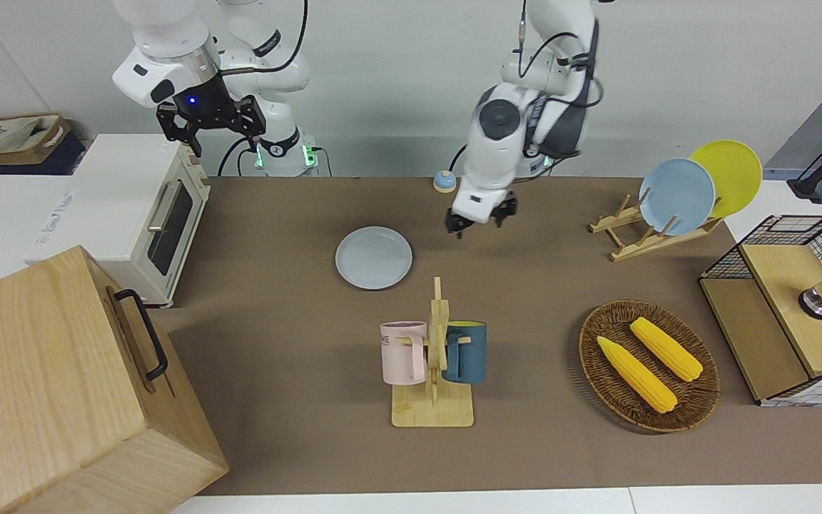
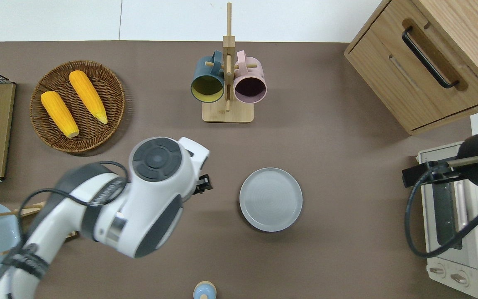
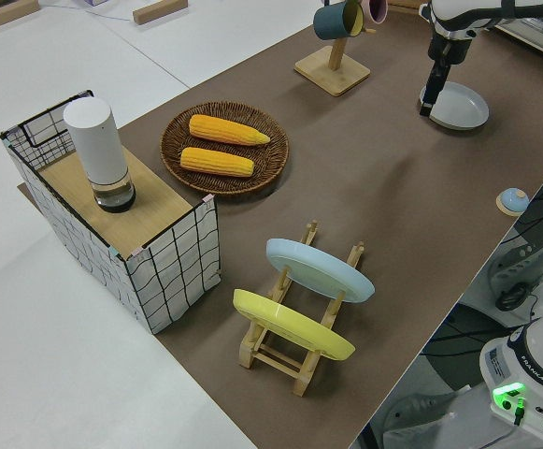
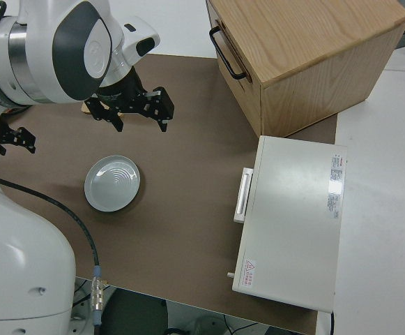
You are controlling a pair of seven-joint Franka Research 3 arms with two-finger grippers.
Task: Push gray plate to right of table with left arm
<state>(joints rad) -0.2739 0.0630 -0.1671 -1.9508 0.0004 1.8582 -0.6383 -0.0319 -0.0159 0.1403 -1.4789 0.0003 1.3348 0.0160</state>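
Note:
The gray plate (image 1: 373, 258) (image 2: 271, 199) (image 3: 458, 105) (image 4: 112, 183) lies flat on the brown table (image 1: 282, 335) near its middle. My left gripper (image 1: 481, 220) (image 2: 204, 185) (image 3: 429, 96) hangs low over the table beside the plate, toward the left arm's end, a short gap from its rim. Its fingers are open and hold nothing. The right arm is parked, and its gripper (image 1: 212, 127) (image 4: 136, 112) is open.
A mug rack (image 2: 227, 85) with two mugs stands farther from the robots than the plate. The corn basket (image 2: 77, 106), a plate rack (image 1: 657, 228) and a wire shelf (image 1: 785, 314) sit toward the left arm's end. The toaster oven (image 1: 143, 214) and a wooden cabinet (image 1: 61, 385) occupy the right arm's end. A small blue bell (image 1: 444, 180) sits near the robots.

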